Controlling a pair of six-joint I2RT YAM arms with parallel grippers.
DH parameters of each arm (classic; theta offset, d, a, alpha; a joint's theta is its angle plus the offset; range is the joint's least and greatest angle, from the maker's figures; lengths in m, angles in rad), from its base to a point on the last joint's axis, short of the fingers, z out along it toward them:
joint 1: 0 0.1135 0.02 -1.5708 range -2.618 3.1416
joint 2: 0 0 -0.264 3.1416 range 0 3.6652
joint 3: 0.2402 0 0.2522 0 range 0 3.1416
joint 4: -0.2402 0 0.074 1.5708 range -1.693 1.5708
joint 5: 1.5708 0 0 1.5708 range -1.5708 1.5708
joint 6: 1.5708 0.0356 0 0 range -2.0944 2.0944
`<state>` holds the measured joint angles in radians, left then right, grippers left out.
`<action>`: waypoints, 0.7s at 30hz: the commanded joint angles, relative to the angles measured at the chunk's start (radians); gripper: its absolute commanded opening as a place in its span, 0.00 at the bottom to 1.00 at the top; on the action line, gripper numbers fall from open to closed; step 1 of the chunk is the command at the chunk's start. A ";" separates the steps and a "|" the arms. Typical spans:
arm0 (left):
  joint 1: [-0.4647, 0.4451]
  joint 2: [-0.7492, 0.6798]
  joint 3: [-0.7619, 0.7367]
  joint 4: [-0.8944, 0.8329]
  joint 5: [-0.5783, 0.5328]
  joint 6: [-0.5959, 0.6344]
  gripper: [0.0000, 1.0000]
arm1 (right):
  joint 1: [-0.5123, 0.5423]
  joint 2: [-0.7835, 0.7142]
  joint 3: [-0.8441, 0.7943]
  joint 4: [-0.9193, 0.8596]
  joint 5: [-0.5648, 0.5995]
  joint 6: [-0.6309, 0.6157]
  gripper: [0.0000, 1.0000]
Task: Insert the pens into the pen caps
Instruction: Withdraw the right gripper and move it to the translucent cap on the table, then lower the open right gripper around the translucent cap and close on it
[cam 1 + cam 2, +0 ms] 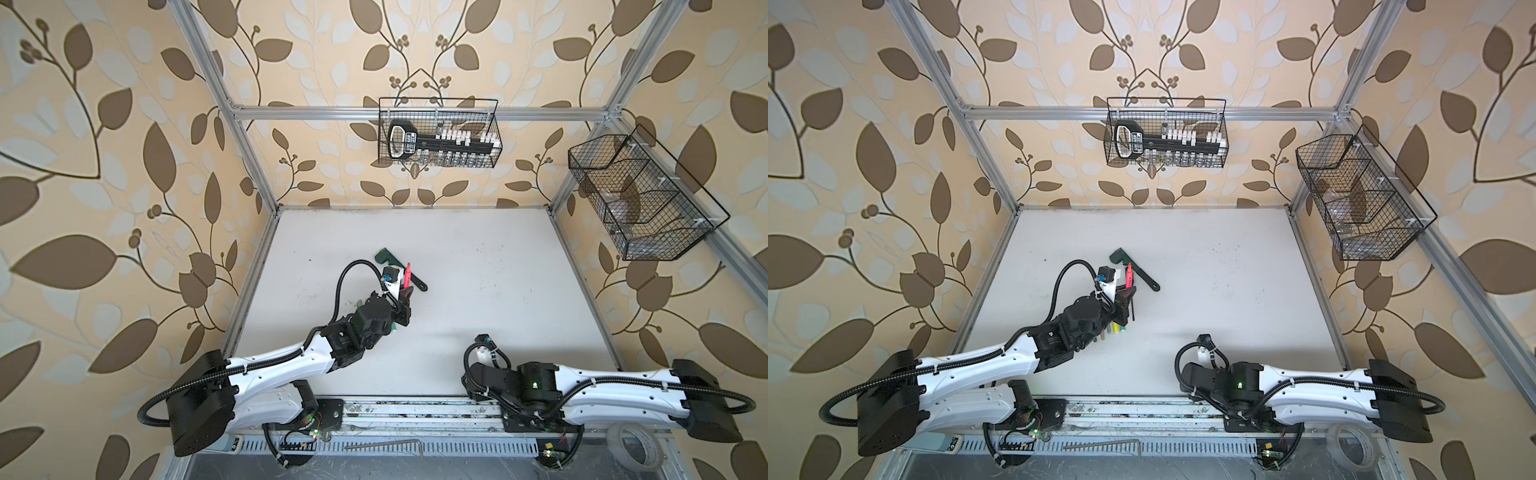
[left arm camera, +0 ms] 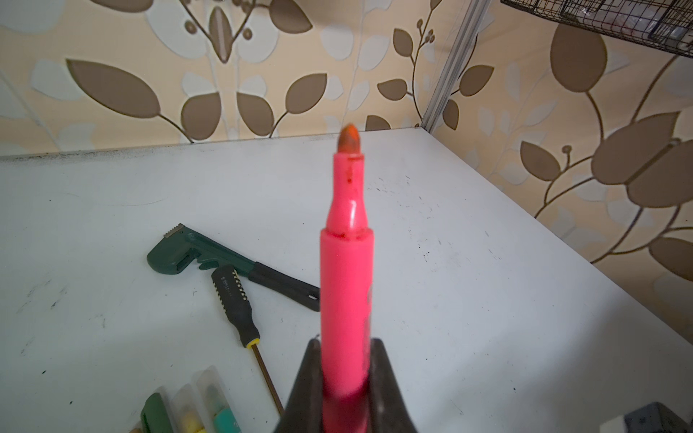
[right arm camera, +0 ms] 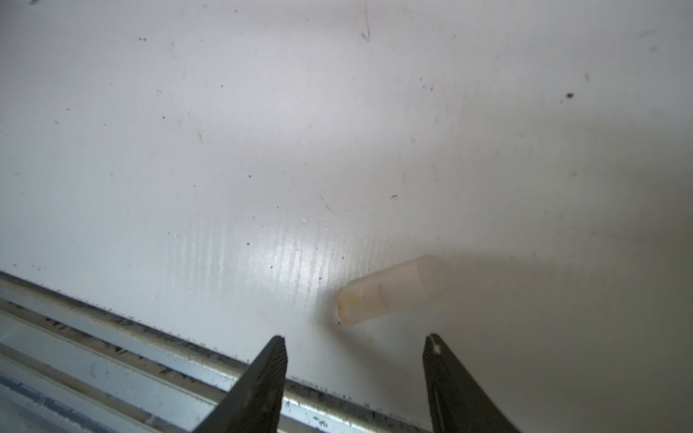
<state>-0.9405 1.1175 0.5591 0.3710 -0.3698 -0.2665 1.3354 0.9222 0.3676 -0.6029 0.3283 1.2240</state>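
L tool [image 1: 1128, 291] clamps neon pink pen [image 1: 1129, 272], nr wrench [image 1: 1120, 256].

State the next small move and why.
Probably ease the right gripper forward over the pale cap and close: it lies on the table just beyond the open jaws, while the left gripper grips the uncapped neon pink pen.

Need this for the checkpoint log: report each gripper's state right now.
Left gripper: closed on the pink pen, which has no cap on.
Right gripper: open, holding nothing; a beige cap lies just ahead.
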 commanded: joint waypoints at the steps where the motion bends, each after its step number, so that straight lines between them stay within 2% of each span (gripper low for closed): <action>1: 0.008 -0.040 -0.005 0.047 -0.004 0.007 0.00 | 0.005 0.062 0.009 0.074 -0.006 0.021 0.59; 12: 0.008 -0.062 -0.007 0.043 0.008 0.009 0.00 | -0.062 0.190 0.045 0.096 0.041 -0.035 0.57; 21: 0.008 -0.062 -0.009 0.043 0.005 0.009 0.00 | -0.065 0.237 0.083 0.018 0.093 -0.040 0.50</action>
<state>-0.9405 1.0821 0.5552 0.3706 -0.3672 -0.2657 1.2732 1.1416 0.4370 -0.5179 0.3965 1.1767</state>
